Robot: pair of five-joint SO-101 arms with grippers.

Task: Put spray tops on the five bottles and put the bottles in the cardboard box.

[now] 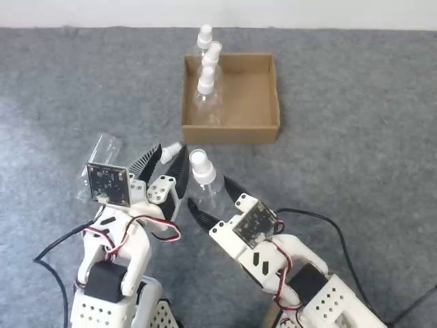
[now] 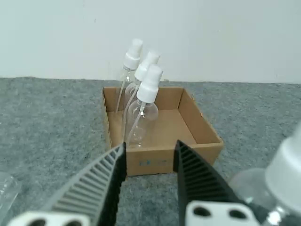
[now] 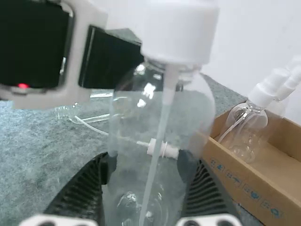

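At lower centre of the high view, the right tool [image 1: 207,191] pinches the capped bottle [image 1: 203,169], which stands upright. The cardboard box [image 1: 239,132] lies just up-frame of it. The left tool [image 1: 172,152], jaws spread, hangs just left.

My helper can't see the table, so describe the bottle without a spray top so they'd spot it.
From the cardboard box, come toward the arms across the grey carpet. Left of the left pincer lies the uncapped bottle. It alone lacks a white spray top, unlike the three boxed bottles and the capped bottle in the right pincer.
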